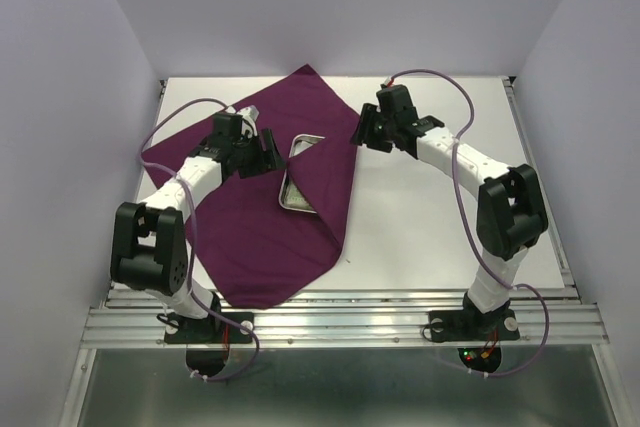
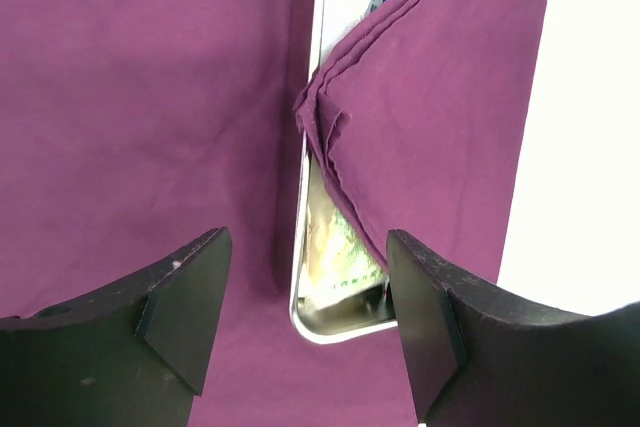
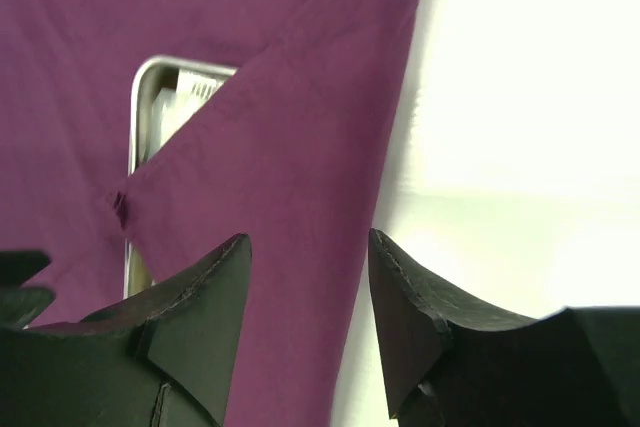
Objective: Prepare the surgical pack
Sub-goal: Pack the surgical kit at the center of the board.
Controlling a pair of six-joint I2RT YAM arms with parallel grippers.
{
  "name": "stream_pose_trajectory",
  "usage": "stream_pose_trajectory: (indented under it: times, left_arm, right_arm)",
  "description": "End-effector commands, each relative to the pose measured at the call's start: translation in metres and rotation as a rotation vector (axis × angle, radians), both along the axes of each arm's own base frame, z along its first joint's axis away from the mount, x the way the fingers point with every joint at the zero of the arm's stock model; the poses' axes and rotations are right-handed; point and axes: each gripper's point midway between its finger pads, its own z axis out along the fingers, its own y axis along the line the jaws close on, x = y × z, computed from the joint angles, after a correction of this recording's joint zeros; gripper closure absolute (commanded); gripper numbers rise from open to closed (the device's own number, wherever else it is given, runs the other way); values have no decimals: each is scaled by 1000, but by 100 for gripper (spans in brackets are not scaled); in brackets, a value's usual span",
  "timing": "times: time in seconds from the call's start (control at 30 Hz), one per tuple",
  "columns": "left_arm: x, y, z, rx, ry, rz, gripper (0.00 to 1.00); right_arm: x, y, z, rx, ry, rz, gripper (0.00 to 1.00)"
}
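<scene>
A dark-purple cloth (image 1: 250, 232) lies spread on the table, its right flap (image 1: 335, 172) folded over a shiny steel tray (image 1: 297, 152). The tray's left rim and near corner (image 2: 320, 332) stay uncovered, and clear and white packets (image 2: 335, 247) show inside it. My left gripper (image 1: 266, 150) hovers just left of the tray, open and empty; in the left wrist view the left gripper (image 2: 308, 237) frames the tray's corner. The right gripper (image 1: 362, 132) is open over the flap's right edge (image 3: 330, 247), nothing between its fingers. Scissors, tweezers and gauze are hidden.
White table surface (image 1: 430, 217) lies to the right of the cloth. White walls enclose the table on three sides. A metal rail (image 1: 340, 322) runs along the near edge by the arm bases.
</scene>
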Motion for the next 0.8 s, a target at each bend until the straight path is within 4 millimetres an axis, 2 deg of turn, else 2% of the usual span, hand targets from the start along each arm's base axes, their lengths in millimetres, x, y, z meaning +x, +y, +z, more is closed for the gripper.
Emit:
stream_pose_trajectory:
  times: [0.0, 0.07, 0.4, 0.77]
  left_arm:
    - [22, -22, 28, -61, -86, -63, 26]
    - [24, -27, 19, -60, -62, -75, 27]
    - [37, -37, 2, -42, -29, -77, 27]
    - [45, -41, -11, -17, -6, -65, 27]
  right_arm:
    - [4, 1, 39, 40, -100, -5, 44]
    - [4, 1, 38, 39, -99, -5, 44]
    - [2, 1, 35, 38, -95, -2, 44]
    - [1, -4, 35, 36, -92, -5, 44]
